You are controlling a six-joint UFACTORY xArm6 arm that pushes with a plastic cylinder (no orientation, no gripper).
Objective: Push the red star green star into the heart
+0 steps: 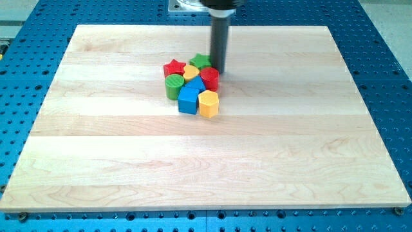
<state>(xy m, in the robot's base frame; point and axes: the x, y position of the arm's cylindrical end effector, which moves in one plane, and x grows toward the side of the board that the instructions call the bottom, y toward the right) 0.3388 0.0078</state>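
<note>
my tip [219, 69] sits at the top right of the cluster, just beside the green star [200, 62] and touching or nearly touching the red block [210, 77] below it (a rod only — nothing to open or close, nothing held). the red star [173, 67] lies at the cluster's upper left, and the yellow heart [191, 71] is wedged between the two stars, so both already seem pressed against it, or very nearly.

to finish well i'd judge a short, gentle nudge on the green star toward the view's left is enough — a hard shove would drive the whole pack along.

in the way: the green cylinder [174, 86], the blue block [189, 98] and the yellow hexagon block [208, 103] crowd the heart from below, on the wooden board [206, 167], so anything pushed downward will jam against them.
</note>
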